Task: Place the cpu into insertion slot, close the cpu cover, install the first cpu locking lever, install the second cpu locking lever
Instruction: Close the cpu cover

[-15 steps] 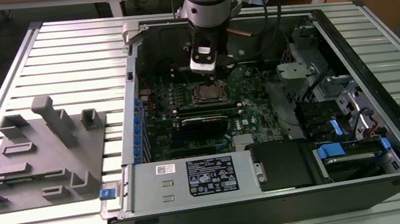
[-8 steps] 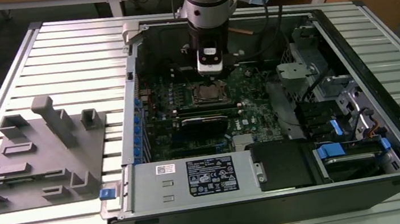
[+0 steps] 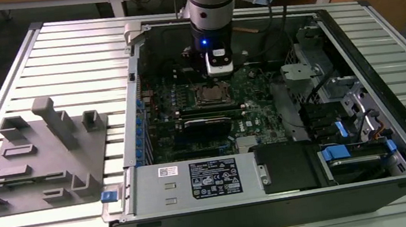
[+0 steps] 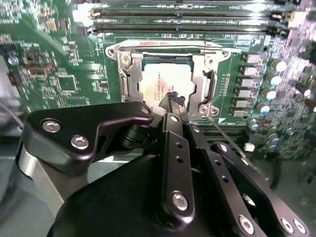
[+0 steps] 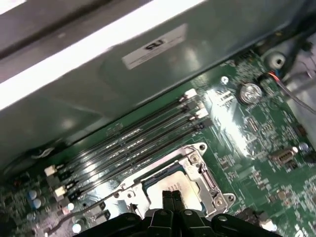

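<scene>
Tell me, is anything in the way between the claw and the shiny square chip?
Nothing I can see. The black claw hangs right above the flat square silver-grey chip, which sits inside the thin silver metal frame.

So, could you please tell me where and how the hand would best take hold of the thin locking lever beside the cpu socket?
Probably at its free end. The locking lever is a thin bare rod running out slantwise from a corner of the cpu cover, so the hand should come from above, pinching across the rod, not along it.
</scene>
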Tool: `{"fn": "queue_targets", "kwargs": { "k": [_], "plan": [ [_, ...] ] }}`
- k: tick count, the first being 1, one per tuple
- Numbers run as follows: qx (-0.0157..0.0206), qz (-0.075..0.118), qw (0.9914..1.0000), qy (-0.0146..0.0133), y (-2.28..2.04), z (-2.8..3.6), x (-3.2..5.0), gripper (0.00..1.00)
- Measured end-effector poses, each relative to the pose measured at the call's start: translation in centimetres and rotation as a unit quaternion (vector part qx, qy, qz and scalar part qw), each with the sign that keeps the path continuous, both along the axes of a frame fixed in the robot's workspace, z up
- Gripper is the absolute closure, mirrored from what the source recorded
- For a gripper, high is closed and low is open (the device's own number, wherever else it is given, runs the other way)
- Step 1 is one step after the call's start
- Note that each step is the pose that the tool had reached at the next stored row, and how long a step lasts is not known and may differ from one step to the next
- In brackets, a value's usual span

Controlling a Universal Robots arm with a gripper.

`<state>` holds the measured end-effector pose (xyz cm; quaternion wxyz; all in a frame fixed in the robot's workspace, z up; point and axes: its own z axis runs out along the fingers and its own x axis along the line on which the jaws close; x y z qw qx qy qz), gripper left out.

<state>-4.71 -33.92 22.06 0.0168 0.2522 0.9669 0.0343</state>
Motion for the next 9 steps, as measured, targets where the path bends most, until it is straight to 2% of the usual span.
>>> {"fn": "queue_targets", "kwargs": {
  "k": [2, 4, 6, 9],
  "plan": [
    [-0.0001, 0.018, 0.99984, 0.0, 0.0, -0.04, 0.0, 0.89],
    [-0.0007, 0.037, 0.99933, 0.0001, 0.0, -0.05, 0.0, 0.89],
    [-0.0013, 0.055, 0.9985, 0.0001, 0.0, -0.07, 0.0, 0.89],
    [-0.0023, 0.082, 0.99666, 0.0001, 0.0, -0.1, 0.0, 0.89]
  ]
}}
